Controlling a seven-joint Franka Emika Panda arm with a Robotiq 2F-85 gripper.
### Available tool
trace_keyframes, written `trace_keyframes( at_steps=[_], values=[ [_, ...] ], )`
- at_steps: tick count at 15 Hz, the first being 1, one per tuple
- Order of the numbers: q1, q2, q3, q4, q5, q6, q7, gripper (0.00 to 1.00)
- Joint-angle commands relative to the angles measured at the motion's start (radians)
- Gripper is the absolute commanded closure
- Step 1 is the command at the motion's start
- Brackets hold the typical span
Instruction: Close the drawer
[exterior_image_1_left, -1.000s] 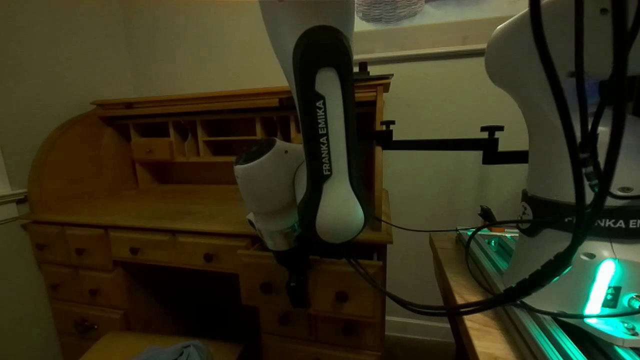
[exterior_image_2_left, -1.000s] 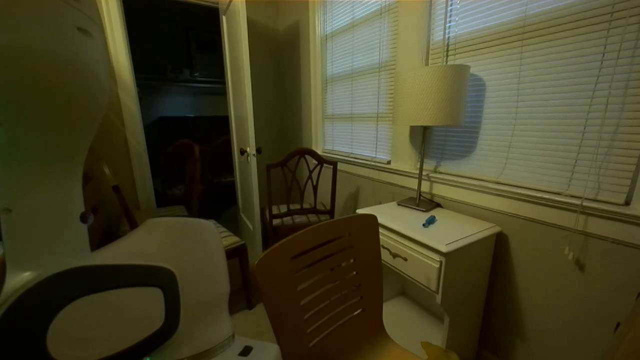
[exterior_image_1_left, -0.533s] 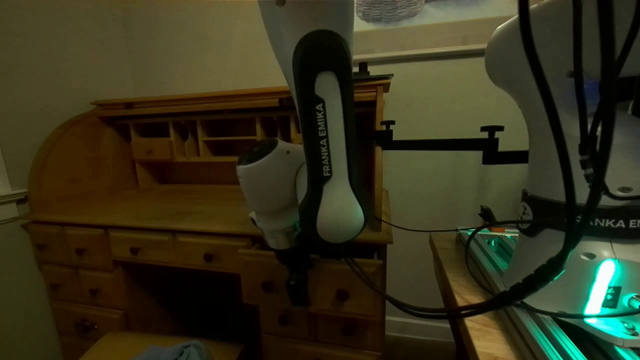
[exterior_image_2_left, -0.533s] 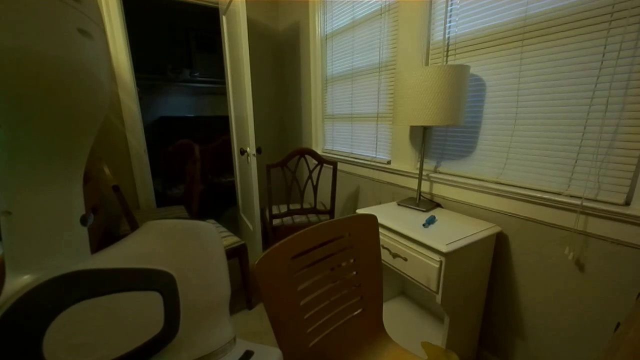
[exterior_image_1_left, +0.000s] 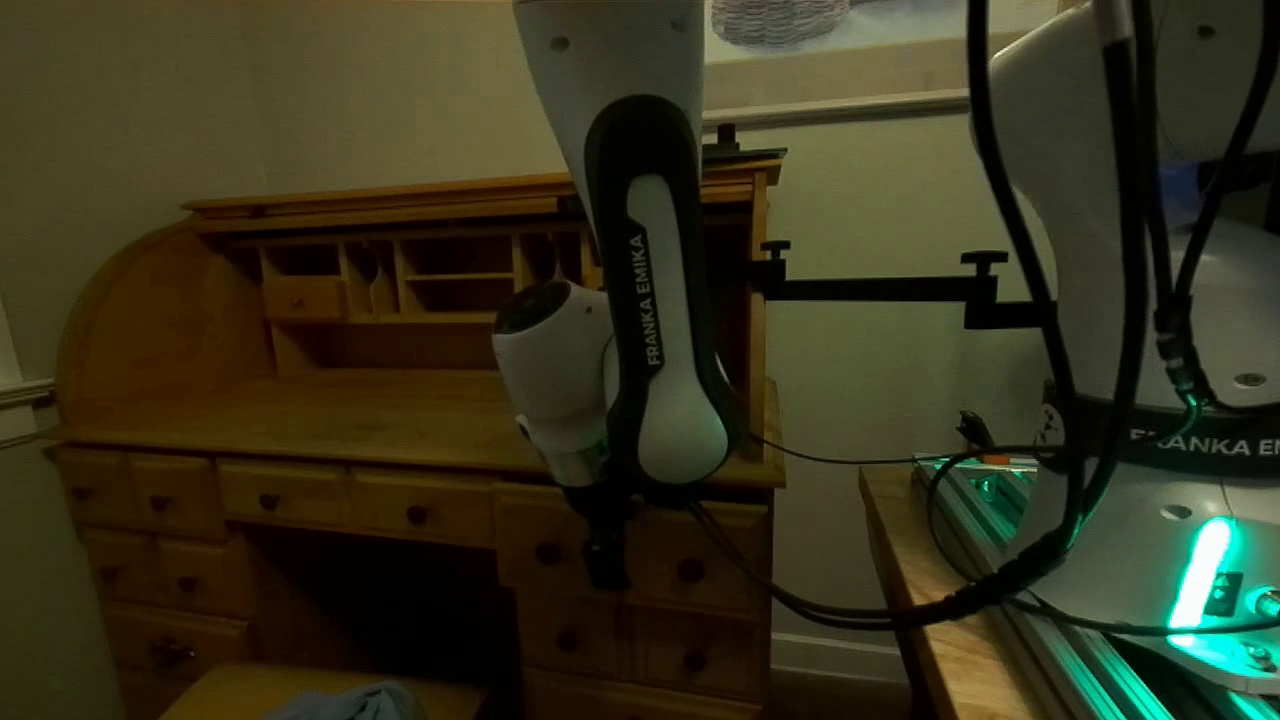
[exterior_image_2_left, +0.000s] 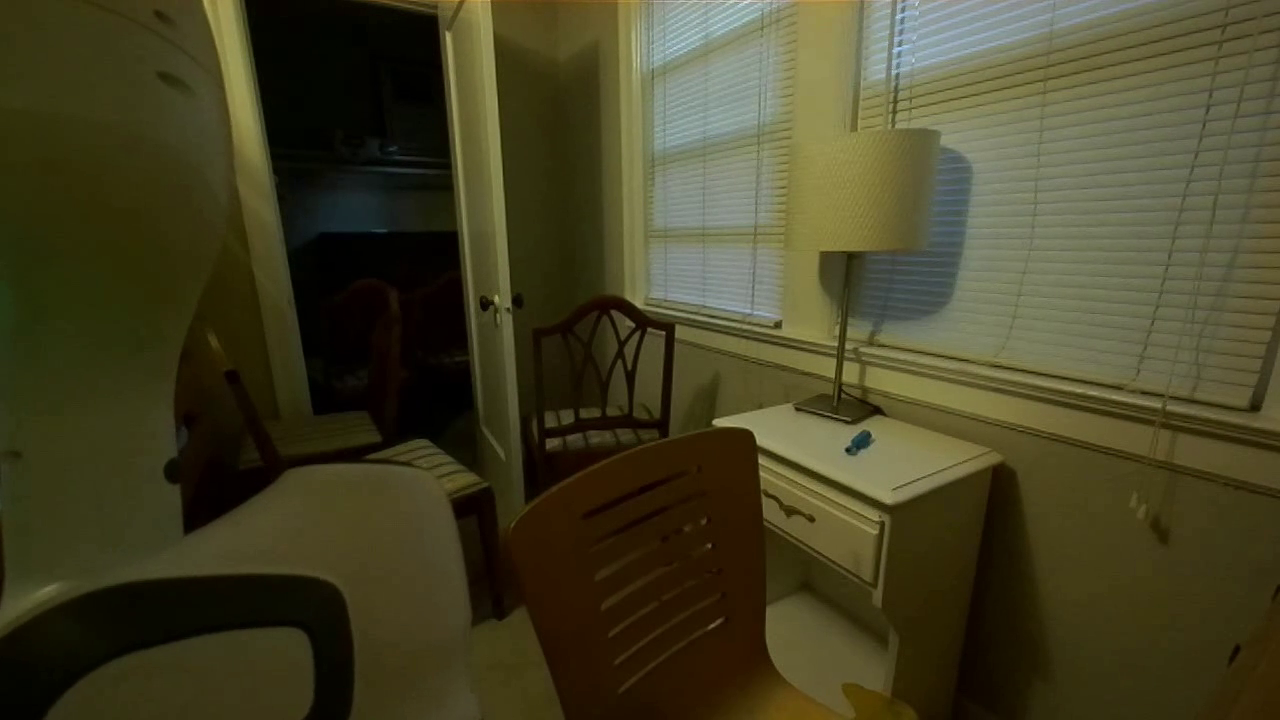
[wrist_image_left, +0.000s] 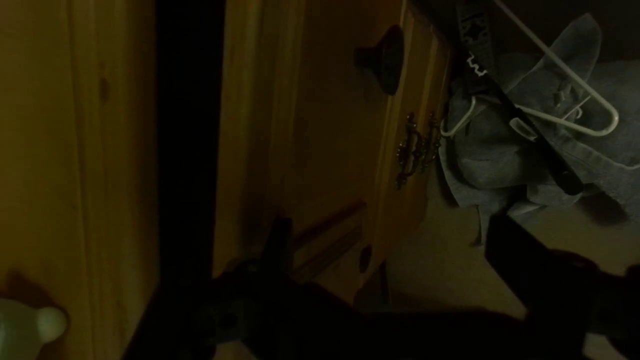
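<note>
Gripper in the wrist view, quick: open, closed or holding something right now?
Gripper: open, jaws wide apart in the wrist view, nothing held between them.

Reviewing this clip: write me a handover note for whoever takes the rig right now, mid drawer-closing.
Gripper: jaws apart, holding nothing that shows; it stands at the drawer's front in an exterior view. Contact can't be confirmed.
Drawer: the wide two-panel one, top of the stack at the right end of the desk in that view.
Done: it has moved inward over the last second.
Left: it seems not fully shut. It sits slightly proud of the lower drawer, and the wrist view shows a dark gap behind its front. Probably push on until flush, then back away.
</note>
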Motion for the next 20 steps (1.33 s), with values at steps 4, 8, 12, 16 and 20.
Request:
trace_keyframes(
  at_steps=[4, 8, 12, 16, 20],
  values=[
    [0.026, 0.050, -0.085, -0.039, 0.067, -0.016, 0.000, 0.00],
    [0.021, 0.013, -0.083, -0.055, 0.080, -0.015, -0.009, 0.00],
    [0.017, -0.026, -0.069, -0.060, 0.091, -0.012, -0.015, 0.00],
    [-0.006, -0.140, -0.040, -0.084, 0.086, -0.015, -0.043, 0.00],
    [-0.022, -0.282, -0.008, -0.121, 0.073, -0.014, -0.059, 0.00]
  ],
)
